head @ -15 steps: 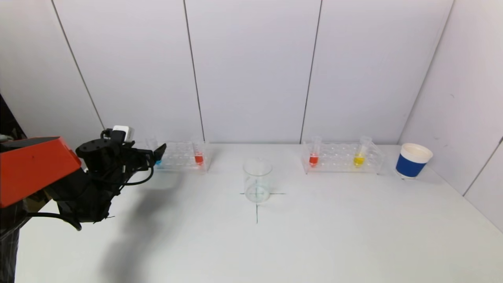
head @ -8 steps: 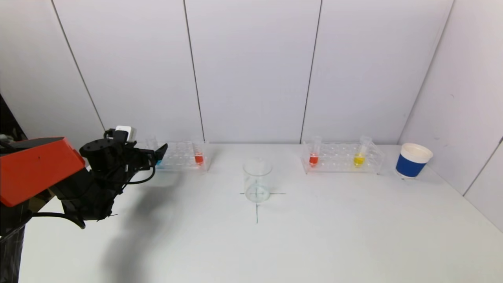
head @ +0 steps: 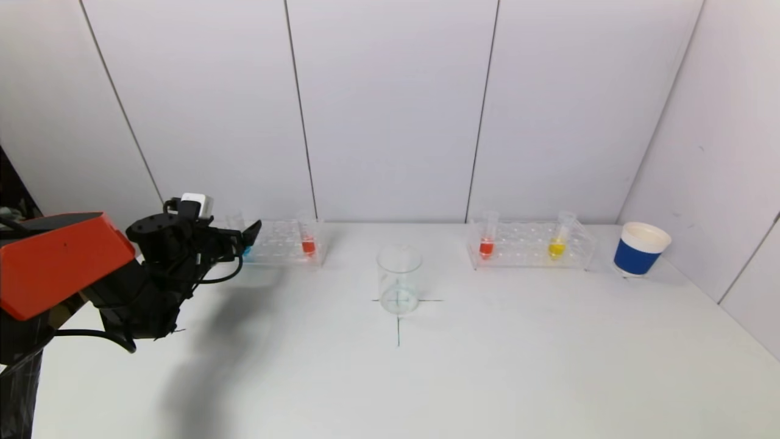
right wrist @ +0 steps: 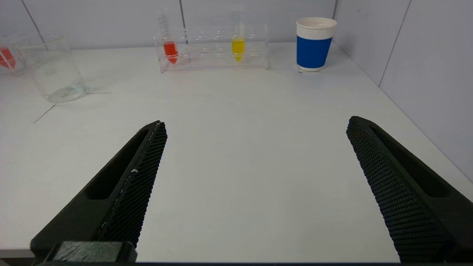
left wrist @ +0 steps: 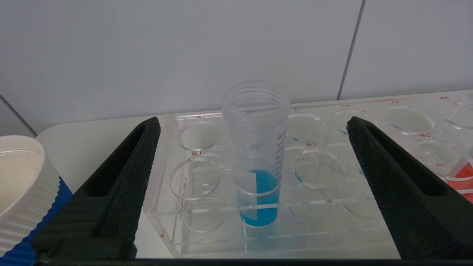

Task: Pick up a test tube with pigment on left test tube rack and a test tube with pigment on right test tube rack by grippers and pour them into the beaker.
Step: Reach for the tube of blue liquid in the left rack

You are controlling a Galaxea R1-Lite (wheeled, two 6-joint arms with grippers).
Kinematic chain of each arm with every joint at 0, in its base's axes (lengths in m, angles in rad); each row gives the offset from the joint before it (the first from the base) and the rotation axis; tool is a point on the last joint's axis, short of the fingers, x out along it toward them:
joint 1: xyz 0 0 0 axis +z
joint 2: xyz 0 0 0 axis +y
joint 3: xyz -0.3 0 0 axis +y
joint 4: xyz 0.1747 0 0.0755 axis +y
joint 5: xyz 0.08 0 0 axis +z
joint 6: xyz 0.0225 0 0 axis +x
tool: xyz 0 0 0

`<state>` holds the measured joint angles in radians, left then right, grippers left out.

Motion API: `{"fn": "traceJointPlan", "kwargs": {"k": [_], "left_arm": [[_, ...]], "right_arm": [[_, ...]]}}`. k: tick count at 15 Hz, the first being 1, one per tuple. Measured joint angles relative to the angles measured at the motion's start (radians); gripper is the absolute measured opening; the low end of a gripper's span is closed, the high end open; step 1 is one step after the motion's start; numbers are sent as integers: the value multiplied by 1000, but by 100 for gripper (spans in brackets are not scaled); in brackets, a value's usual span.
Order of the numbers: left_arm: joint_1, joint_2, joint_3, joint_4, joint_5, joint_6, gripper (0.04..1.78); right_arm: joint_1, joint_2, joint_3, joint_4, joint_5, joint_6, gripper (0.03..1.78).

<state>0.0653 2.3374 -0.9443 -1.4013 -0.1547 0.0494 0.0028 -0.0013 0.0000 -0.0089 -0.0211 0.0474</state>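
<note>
The left rack (head: 280, 242) holds a blue-pigment tube (left wrist: 257, 162) and a red-pigment tube (head: 308, 242). My left gripper (head: 245, 238) is open at the rack's left end. In the left wrist view the left gripper (left wrist: 254, 122) has its fingers on either side of the upright blue tube, not touching it. The right rack (head: 530, 245) holds a red tube (head: 486, 244) and a yellow tube (head: 556, 246). An empty glass beaker (head: 399, 279) stands between the racks on a cross mark. My right gripper (right wrist: 256, 123) is open and empty, high over the table's near side, out of the head view.
A blue paper cup (head: 640, 249) stands right of the right rack, near the side wall. Another white-rimmed blue cup (left wrist: 22, 184) stands just left of the left rack, close to my left gripper. The back wall is right behind both racks.
My left gripper has crept a little forward and to the right, toward the blue tube in the left rack. Nothing else has moved.
</note>
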Motion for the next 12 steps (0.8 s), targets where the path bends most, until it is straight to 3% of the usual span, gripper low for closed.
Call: {"fn": "traceJointPlan", "kwargs": {"k": [12], "left_arm": [[0, 20, -40, 1, 0, 3, 176]], "right_arm": [[0, 0, 0, 0, 0, 0, 177]]}}
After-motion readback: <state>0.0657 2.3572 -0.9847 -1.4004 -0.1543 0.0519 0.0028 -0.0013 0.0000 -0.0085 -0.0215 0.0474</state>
